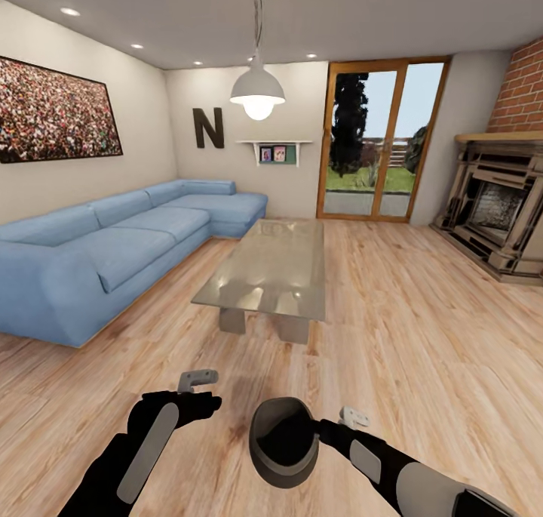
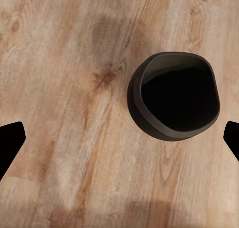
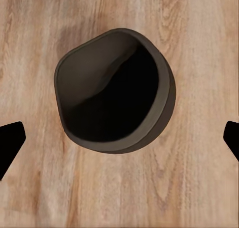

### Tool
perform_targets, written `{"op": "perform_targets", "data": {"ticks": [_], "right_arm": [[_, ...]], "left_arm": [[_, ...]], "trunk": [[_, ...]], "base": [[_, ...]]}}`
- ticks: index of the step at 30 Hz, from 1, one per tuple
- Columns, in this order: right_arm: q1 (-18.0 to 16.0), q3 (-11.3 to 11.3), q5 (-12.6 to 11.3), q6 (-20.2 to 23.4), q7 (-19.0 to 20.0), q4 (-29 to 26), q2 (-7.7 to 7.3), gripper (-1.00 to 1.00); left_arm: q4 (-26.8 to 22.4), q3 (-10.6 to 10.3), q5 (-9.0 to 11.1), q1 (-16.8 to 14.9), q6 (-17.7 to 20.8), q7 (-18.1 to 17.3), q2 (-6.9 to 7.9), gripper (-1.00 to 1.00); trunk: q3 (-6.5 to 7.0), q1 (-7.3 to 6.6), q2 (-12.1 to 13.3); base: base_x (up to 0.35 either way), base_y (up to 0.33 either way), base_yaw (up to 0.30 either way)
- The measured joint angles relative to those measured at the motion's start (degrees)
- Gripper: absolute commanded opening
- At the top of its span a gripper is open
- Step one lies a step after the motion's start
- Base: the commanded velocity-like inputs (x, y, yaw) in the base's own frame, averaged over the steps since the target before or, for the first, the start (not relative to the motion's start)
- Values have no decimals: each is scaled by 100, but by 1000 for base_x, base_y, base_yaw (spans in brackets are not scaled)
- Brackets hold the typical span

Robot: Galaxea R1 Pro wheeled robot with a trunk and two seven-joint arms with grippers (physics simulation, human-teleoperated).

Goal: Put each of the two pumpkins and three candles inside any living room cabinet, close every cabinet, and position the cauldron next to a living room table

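Note:
The matte-black cauldron (image 1: 283, 441) sits low in the head view, its wide mouth tipped toward me, over the wood floor a short way before the near end of the glass-topped table (image 1: 264, 272). My right gripper (image 1: 323, 429) is at the cauldron's rim side. In the right wrist view, the right gripper (image 3: 119, 143) is open, looking straight down into the cauldron (image 3: 114, 91), its dark fingertips (image 3: 10, 143) clear of it. My left gripper (image 1: 207, 405) hangs open to the cauldron's left. The left wrist view shows the left gripper (image 2: 119, 143) empty and the cauldron (image 2: 174, 96) off to one side.
A long blue sofa (image 1: 113, 253) runs along the left wall. A stone fireplace (image 1: 494, 207) stands at the right, and glass doors (image 1: 381, 143) are at the back. A pendant lamp (image 1: 258, 90) hangs above the table. Open wood floor (image 1: 422, 336) lies to the table's right.

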Motion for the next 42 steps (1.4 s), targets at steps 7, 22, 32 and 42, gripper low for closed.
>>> {"op": "perform_targets", "data": {"ticks": [7,22,32,42], "right_arm": [[1,4,-1,0,8,2,-5,100],[-22,-7,-90,195,-196,-35,1,100],[-63,18,-226,1352,-1414,-61,45,100],[-63,72,-192,1192,-1555,-78,48,100]], "left_arm": [[190,-9,-12,-12,-7,5,-15,100],[1456,-26,-51,-179,-94,-45,-233,100],[2176,-22,-15,-398,-461,-59,-378,100],[3046,-128,-53,-645,-1259,-310,-585,100]], "trunk": [[-66,-1,0],[-209,-1,0],[-304,1,0],[-399,1,0]], "base": [[137,-133,0],[269,-28,0],[13,0,0],[0,0,1]]}}
